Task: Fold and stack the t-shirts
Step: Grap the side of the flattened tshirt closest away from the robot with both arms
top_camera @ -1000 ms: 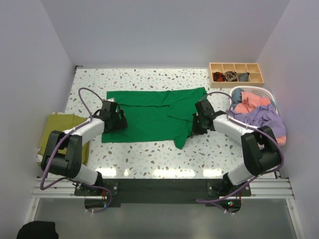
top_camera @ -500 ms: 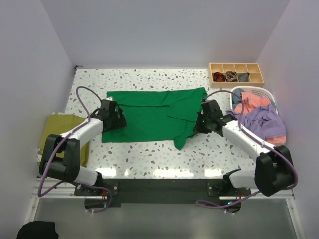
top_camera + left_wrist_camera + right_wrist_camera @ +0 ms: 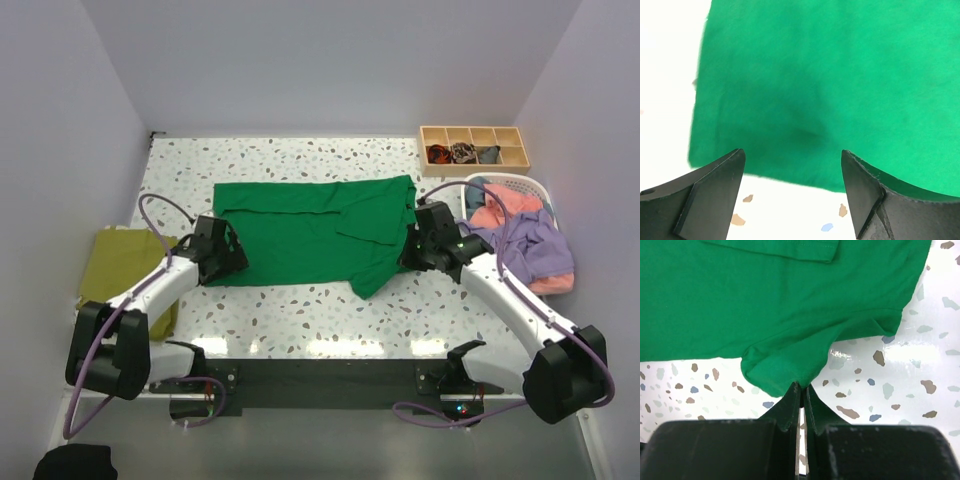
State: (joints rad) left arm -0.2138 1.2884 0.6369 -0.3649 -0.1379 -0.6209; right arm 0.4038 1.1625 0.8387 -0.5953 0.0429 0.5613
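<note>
The bright green t-shirt (image 3: pixel 300 235) lies spread flat in the middle of the table. My right gripper (image 3: pixel 408 255) is at its right side, shut on a fold of the shirt's lower right edge (image 3: pixel 790 370). In the right wrist view the cloth bunches into the right gripper (image 3: pixel 802 386). My left gripper (image 3: pixel 238 262) is open at the shirt's near left corner. The left wrist view shows the left gripper (image 3: pixel 792 157) straddling the hem (image 3: pixel 790 177) with nothing pinched. An olive-yellow t-shirt (image 3: pixel 120 262) lies at the table's left edge.
A white basket (image 3: pixel 520 180) at the right holds coral-pink (image 3: pixel 505 205), lavender (image 3: pixel 530 240) and blue (image 3: pixel 478 190) shirts. A wooden compartment tray (image 3: pixel 473 148) with small dark fabric pieces sits at the back right. White walls enclose the speckled table (image 3: pixel 300 310).
The right gripper closed on the shirt's right edge, and its arm swung out to the right. The left gripper drew back toward the near left corner, staying open.
</note>
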